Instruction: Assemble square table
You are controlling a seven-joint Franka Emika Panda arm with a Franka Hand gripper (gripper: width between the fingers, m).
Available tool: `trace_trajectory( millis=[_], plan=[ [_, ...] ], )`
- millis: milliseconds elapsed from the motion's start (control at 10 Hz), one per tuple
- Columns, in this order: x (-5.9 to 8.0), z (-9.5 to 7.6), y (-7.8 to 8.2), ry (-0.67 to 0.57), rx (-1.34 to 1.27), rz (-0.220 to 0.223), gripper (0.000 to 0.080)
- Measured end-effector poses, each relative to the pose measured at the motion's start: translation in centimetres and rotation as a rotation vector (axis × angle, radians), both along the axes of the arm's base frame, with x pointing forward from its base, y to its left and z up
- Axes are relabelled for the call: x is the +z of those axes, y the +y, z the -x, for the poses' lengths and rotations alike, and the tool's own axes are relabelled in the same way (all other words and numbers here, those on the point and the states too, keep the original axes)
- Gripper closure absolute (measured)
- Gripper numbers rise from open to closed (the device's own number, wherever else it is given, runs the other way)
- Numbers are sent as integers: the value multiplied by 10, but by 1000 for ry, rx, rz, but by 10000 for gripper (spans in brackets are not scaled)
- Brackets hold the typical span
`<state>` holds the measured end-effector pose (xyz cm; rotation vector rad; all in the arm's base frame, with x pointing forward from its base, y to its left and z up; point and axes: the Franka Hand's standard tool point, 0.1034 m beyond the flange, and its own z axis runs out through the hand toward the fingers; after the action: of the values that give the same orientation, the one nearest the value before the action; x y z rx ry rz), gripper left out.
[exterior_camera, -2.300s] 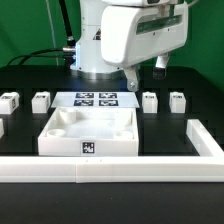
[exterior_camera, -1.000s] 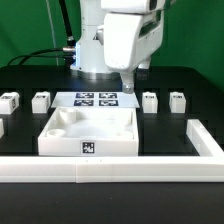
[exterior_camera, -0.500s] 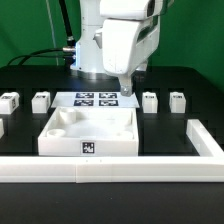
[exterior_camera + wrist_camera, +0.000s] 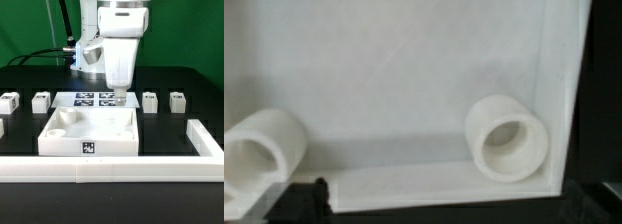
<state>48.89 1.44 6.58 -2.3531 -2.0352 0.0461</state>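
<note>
The square table (image 4: 60, 146), a white slab with a raised rim and round corner sockets, lies on the black table with a tag (image 4: 89, 147) on its front edge. My gripper (image 4: 120, 97) hangs just above the slab's far rim, right of its middle, open and empty. In the wrist view the slab (image 4: 402, 90) fills the picture with two sockets (image 4: 509, 137) showing, and the dark fingertips (image 4: 304, 203) stand wide apart at the picture's edge. Small white block legs stand in a row: two at the exterior view's left (image 4: 41, 101) and two at its right (image 4: 150, 101).
The marker board (image 4: 95, 99) lies behind the slab, under the gripper. A long white rail (image 4: 110, 170) runs along the front and turns back at the exterior view's right (image 4: 207, 140). The robot base and cables stand at the back.
The arm has swung toward the exterior view's left, the wrist has turned, and the gripper has come down closer to the slab's far rim.
</note>
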Motion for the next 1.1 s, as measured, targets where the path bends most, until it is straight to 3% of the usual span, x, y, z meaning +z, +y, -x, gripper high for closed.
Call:
trace_trajectory(
  millis=[400, 700, 1100],
  plan=[
    [-2, 2, -2, 1, 12, -1, 150],
    [-25, 30, -13, 5, 49, -13, 150],
    [-50, 42, -21, 22, 35, -24, 150]
  ],
)
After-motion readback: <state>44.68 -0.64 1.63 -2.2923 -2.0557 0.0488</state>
